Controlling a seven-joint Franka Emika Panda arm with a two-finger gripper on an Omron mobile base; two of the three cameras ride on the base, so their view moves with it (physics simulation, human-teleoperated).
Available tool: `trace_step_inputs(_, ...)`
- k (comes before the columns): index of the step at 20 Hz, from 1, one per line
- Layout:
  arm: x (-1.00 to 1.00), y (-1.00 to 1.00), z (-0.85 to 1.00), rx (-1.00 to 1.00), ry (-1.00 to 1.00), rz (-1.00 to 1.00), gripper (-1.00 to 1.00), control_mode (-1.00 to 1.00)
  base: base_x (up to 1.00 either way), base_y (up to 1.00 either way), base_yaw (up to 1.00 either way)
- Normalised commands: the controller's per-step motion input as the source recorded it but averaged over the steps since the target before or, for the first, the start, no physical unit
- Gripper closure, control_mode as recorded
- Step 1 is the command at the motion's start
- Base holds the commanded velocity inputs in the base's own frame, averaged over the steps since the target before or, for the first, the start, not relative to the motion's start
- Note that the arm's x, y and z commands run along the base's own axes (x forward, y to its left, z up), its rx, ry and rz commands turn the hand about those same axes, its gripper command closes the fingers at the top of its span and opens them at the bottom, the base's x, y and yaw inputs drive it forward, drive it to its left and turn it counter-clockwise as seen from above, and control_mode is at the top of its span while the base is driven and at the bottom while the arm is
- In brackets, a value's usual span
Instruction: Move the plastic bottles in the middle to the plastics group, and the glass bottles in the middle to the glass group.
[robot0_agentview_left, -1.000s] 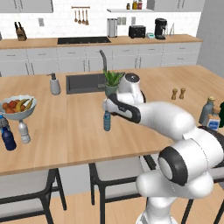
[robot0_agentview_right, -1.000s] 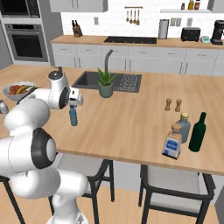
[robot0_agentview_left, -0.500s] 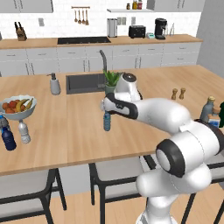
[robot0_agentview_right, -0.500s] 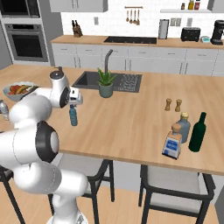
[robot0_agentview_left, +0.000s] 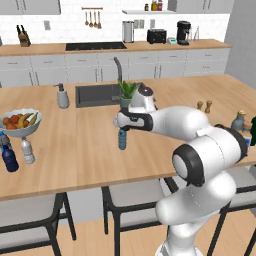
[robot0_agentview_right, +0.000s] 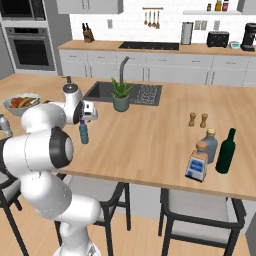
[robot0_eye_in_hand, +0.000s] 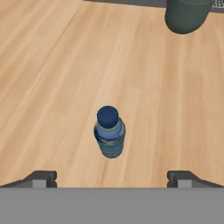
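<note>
A slim translucent blue plastic bottle (robot0_agentview_left: 122, 139) (robot0_agentview_right: 83, 132) (robot0_eye_in_hand: 109, 132) with a dark cap stands upright mid-counter. My gripper (robot0_agentview_left: 121, 125) (robot0_eye_in_hand: 111, 177) hovers just above and in front of it, open, its fingertips (robot0_eye_in_hand: 41, 177) wide apart and off the bottle. The clear white-capped bottle (robot0_agentview_left: 27, 150) stands far left beside the dark navy bottle (robot0_agentview_left: 9, 158) and a blue-capped clear one (robot0_agentview_left: 3, 140). At the right, the squat square bottle (robot0_agentview_right: 197, 162) with its cork stands next to the grey-blue bottle (robot0_agentview_right: 210, 145) and the green bottle (robot0_agentview_right: 226, 151).
A fruit bowl (robot0_agentview_left: 20, 123) sits behind the left bottles. A potted plant (robot0_agentview_left: 127, 93) (robot0_eye_in_hand: 186, 15), the sink (robot0_agentview_left: 97, 95) and a soap dispenser (robot0_agentview_left: 62, 96) lie behind my hand. Wooden shakers (robot0_agentview_right: 197, 119) stand right of centre. Stools line the front edge.
My hand has drifted slightly left above the blue bottle and the elbow has swung. The bottle has stayed in place on the counter.
</note>
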Motion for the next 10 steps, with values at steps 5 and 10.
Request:
trace_step_inputs(5, 0.03, 0.13, 0.01, -0.09, 0.12, 0.0, -1.0, -1.0, 0.0, 0.0, 0.0)
trace_step_inputs(10, 0.0, 0.03, 0.0, 0.0, 0.09, 0.0, -1.0, -1.0, 0.0, 0.0, 0.0)
